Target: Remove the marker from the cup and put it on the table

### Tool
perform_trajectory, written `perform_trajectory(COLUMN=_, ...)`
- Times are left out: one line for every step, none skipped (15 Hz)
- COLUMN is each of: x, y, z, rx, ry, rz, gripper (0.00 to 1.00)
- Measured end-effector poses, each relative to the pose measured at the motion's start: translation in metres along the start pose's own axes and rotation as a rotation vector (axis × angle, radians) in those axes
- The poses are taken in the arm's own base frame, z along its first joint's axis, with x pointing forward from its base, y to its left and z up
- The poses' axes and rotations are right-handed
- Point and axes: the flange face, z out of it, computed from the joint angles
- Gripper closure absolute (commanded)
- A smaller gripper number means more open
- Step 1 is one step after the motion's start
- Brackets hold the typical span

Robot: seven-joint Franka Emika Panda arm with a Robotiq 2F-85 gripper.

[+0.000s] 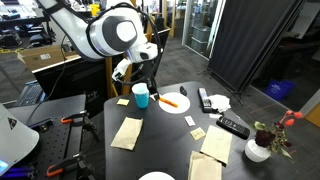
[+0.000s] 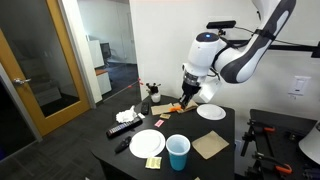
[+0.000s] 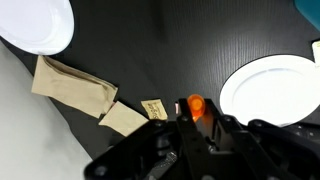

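Observation:
My gripper point(image 3: 199, 116) is shut on the orange marker point(image 3: 196, 103); the marker's round orange end shows between the fingers in the wrist view. In both exterior views the gripper point(image 1: 157, 91) point(image 2: 184, 99) holds the marker point(image 1: 169, 100) point(image 2: 172, 107) tilted, well above the dark table point(image 1: 160, 135) beside a white plate point(image 1: 178, 104). The teal cup point(image 1: 140, 95) point(image 2: 178, 152) stands upright and apart from the gripper; only a corner of it shows in the wrist view point(image 3: 310, 5).
White plates point(image 3: 270, 90) point(image 3: 35, 22), brown napkins point(image 3: 75, 85) point(image 1: 127, 132) and a yellow note point(image 3: 153, 108) lie on the table. Black remotes point(image 1: 232, 127) point(image 2: 122, 128) and a white vase with red flowers point(image 1: 258, 150) sit further off. A black cart with clamps point(image 1: 55, 120) stands beside the table.

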Motion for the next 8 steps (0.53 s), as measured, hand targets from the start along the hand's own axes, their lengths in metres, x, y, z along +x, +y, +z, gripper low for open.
perform_trajectory(x=-0.002, y=-0.003, z=0.005, rx=-0.004, ry=0.000, rz=0.014, gripper=0.95)
perform_trajectory(x=-0.004, y=-0.007, z=0.010, rx=-0.006, ry=0.003, rz=0.026, gripper=0.95)
perform_trajectory(x=-0.005, y=-0.010, z=0.014, rx=-0.008, ry=0.008, rz=0.038, gripper=0.95)
perform_trajectory(x=-0.006, y=-0.014, z=0.018, rx=-0.010, ry=0.014, rz=0.049, gripper=0.95)
perform_trajectory(x=-0.007, y=-0.017, z=0.021, rx=-0.012, ry=0.023, rz=0.060, gripper=0.95)
perform_trajectory(x=-0.007, y=-0.020, z=0.024, rx=-0.014, ry=0.033, rz=0.071, gripper=0.95)
perform_trajectory(x=-0.008, y=-0.023, z=0.028, rx=-0.016, ry=0.043, rz=0.081, gripper=0.95)
perform_trajectory(x=-0.008, y=-0.025, z=0.031, rx=-0.019, ry=0.053, rz=0.090, gripper=0.95)
